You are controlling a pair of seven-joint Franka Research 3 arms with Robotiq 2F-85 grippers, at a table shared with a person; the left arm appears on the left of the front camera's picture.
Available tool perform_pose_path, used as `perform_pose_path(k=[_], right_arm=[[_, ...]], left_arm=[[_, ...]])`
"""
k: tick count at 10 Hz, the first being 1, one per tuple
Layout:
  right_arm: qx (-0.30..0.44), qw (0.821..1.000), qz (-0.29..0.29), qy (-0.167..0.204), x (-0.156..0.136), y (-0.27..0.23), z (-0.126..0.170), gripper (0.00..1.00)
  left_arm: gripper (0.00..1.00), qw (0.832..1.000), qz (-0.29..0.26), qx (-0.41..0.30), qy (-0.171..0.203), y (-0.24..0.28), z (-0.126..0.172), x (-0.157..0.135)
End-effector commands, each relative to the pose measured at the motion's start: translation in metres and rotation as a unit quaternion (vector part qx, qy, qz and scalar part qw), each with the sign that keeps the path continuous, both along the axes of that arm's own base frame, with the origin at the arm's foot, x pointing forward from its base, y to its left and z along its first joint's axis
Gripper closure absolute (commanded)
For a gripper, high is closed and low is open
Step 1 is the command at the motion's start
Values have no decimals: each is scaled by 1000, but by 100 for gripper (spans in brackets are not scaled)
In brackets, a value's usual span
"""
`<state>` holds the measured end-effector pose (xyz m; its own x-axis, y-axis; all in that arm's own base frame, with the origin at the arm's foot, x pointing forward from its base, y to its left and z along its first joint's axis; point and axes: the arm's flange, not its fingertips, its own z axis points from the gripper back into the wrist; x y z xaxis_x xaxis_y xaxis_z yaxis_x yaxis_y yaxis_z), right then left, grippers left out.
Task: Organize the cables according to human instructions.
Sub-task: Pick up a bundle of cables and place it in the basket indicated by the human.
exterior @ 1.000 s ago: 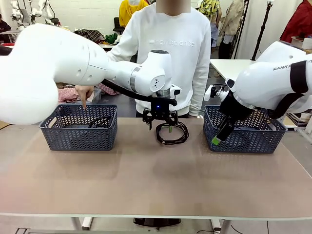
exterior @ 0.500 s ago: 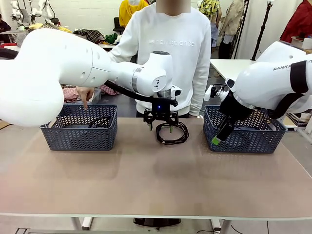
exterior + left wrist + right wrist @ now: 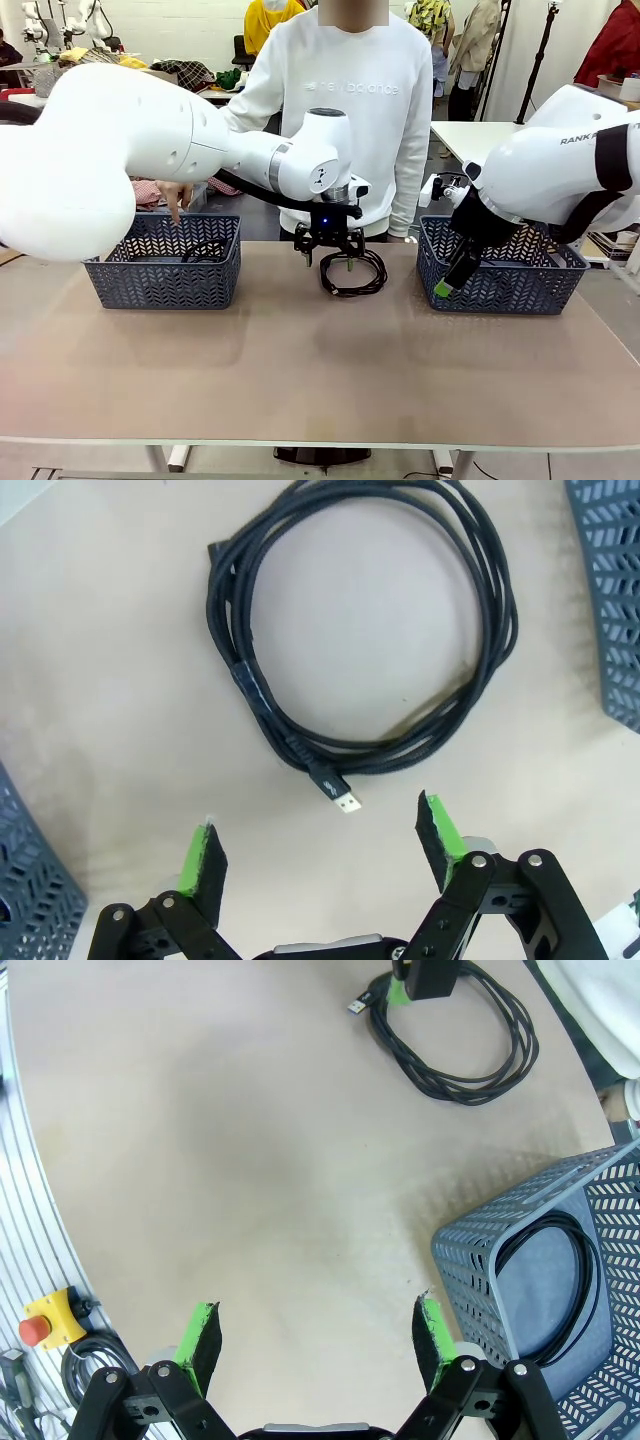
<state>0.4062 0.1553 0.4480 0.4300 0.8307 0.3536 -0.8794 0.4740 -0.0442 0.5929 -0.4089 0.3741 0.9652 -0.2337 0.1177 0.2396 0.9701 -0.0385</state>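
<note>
Movement in the last second is small but telling: the left arm's big white shoulder link has swung a little further over the left basket [image 3: 160,262], while the left gripper [image 3: 329,256] hangs almost where it was, over the near edge of the loose cable [image 3: 352,272] at the middle of the desk [image 3: 320,370]. So the wrist is being lined up rather than lowered, and the pick looks about to start, not yet made. The person's hand [image 3: 172,196] still points a finger down into the left basket, which I read as the destination for this coil.

From the left wrist, its fingers [image 3: 203,858] stand wide apart and empty, green pads facing each other, with the cable's metal-tipped plug [image 3: 347,803] lying just ahead of the gap between them. The cable [image 3: 370,630] is a thin black cord with a braided, matte skin, wound in several loose turns into a rough ring, flat on the smooth tan desk.

The right gripper [image 3: 447,280] hasn't budged, parked in front of the right basket [image 3: 500,275], its fingers [image 3: 432,1332] also spread wide with nothing in them. From its wrist camera another black coil [image 3: 560,1290] lies curled in the right basket [image 3: 470,1260]; a further coil [image 3: 200,250] sits in the left one. Both baskets are grey plastic, rectangular, with chevron-perforated walls.
</note>
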Motion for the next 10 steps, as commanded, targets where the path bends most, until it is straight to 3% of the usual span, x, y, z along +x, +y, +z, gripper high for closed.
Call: perform_pose_path(k=[1,10], right_arm=[[0,1000,-1,-1,0,1,1,0],[0,1000,-1,-1,0,1,1,0]], left_arm=[[0,1000,19,4,-12,3,-12,-2],[0,994,104,9,23,6,-42,17]])
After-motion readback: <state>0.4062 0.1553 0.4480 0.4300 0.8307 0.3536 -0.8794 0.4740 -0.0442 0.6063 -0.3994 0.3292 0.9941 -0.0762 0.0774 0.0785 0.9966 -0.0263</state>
